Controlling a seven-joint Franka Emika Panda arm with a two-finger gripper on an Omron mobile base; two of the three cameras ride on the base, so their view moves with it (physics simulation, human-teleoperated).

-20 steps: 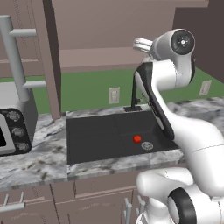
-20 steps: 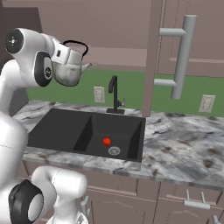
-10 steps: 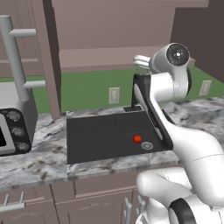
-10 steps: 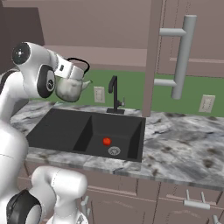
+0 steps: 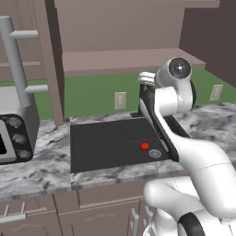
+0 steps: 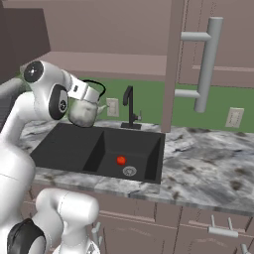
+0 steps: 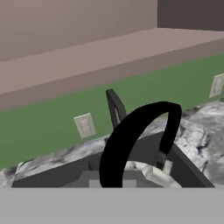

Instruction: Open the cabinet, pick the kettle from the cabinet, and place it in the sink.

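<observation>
The small silvery kettle [image 6: 83, 112] hangs in the air above the left part of the dark sink [image 6: 74, 149], well clear of the basin floor. My gripper [image 6: 89, 94] is shut on its thin black arched handle [image 7: 131, 135], which curves across the hand view over the kettle's lid [image 7: 148, 173]. In the left base view my arm covers the kettle, and the hand [image 5: 147, 78] hovers over the sink [image 5: 101, 147] near its back right. The cabinet [image 6: 109, 59] stands open, its doors [image 6: 233, 44] swung wide and the shelf [image 5: 124, 60] bare.
A small red ball [image 6: 121, 159] lies by the round drain [image 6: 129, 171] in the basin. The black faucet [image 6: 130, 106] rises behind the sink, just right of the kettle. A toaster oven [image 5: 11, 133] stands on the counter at left. Long door handles [image 5: 16, 60] [image 6: 208, 64] jut out.
My arm has come down with the kettle, from the height of the cabinet shelf to a little above the sink. The grip has stayed shut on the handle.
</observation>
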